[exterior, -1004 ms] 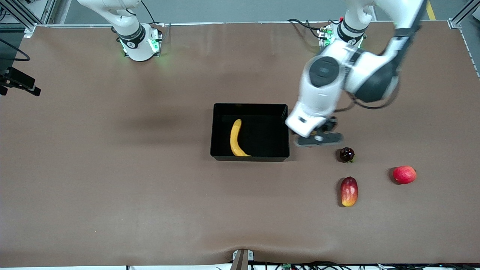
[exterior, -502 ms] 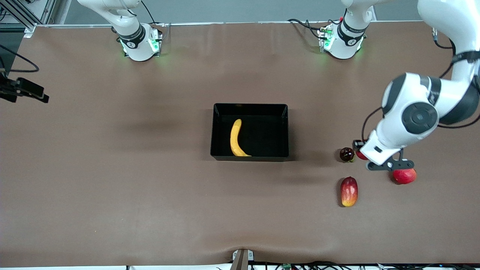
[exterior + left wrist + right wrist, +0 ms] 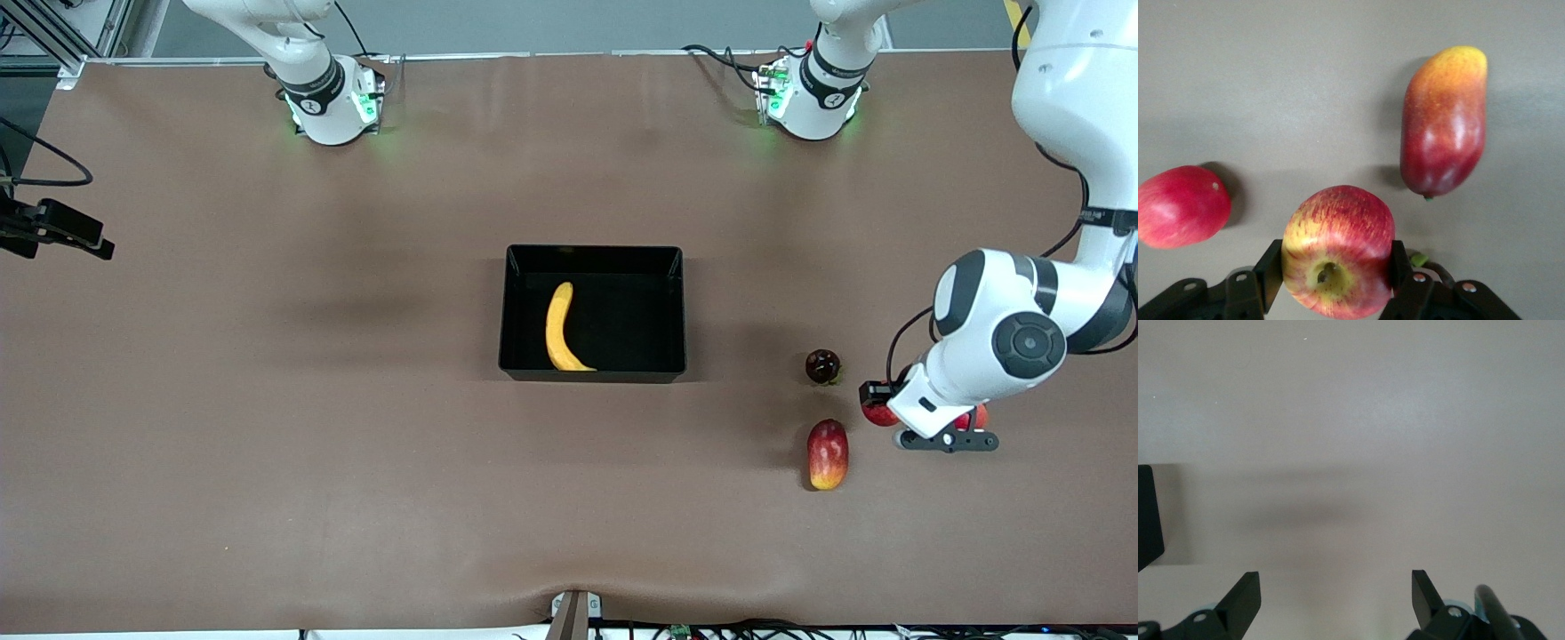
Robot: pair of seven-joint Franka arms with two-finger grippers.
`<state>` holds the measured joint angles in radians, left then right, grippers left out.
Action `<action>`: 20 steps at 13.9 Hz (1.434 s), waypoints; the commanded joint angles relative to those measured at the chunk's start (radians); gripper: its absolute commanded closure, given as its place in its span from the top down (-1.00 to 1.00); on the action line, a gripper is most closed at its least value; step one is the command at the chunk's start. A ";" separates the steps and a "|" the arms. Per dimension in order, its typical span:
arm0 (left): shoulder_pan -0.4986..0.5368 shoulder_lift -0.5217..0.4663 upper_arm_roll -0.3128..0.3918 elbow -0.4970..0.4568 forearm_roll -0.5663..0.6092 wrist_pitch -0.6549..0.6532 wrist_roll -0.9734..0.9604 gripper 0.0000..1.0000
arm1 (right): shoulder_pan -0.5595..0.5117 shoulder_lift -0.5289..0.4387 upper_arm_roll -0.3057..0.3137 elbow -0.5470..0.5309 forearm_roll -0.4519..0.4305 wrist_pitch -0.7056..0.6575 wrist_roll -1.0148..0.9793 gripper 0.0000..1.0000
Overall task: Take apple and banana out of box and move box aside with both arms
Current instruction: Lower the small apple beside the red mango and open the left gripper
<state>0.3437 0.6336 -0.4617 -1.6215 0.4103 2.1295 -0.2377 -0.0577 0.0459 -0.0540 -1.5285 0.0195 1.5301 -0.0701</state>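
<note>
Left pincer [image 3: 1331, 283] clamped on apple [image 3: 1338, 250], up over worktop [image 3: 267, 444] at left arm's end. Mango-ish fruit [image 3: 828, 454], dark round fruit [image 3: 822, 366], another red fruit [image 3: 1181, 207] close by. Banana [image 3: 560, 327] in box [image 3: 592, 377], mid-worktop. Right pincer [image 3: 1335, 600] wide open, empty, waiting.

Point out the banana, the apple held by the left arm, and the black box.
banana [image 3: 558, 327], front view, mid-length of its curve.
apple [image 3: 1338, 250], left wrist view, streaked skin above the stem dimple.
box [image 3: 594, 252], front view, rim nearest the robots' bases.
</note>
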 commanded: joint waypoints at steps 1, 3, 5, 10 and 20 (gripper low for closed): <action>-0.005 0.058 0.009 0.054 0.016 0.004 0.006 -1.00 | -0.004 0.005 0.003 0.014 0.014 -0.002 0.000 1.00; -0.014 0.089 0.032 0.057 0.019 0.052 0.006 -1.00 | 0.001 0.005 0.002 0.016 0.014 -0.002 0.000 1.00; -0.019 0.118 0.058 0.058 0.044 0.105 0.003 -1.00 | 0.002 0.003 0.003 0.016 0.014 -0.002 0.000 1.00; -0.022 0.140 0.060 0.087 0.050 0.112 -0.020 -0.43 | -0.005 0.006 0.003 0.016 0.014 0.001 0.000 1.00; -0.025 -0.024 -0.141 0.086 -0.013 -0.121 -0.212 1.00 | -0.005 0.008 0.003 0.016 0.014 0.022 0.000 1.00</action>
<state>0.3340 0.6738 -0.5378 -1.5104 0.4199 2.0881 -0.3414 -0.0572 0.0471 -0.0523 -1.5285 0.0199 1.5440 -0.0702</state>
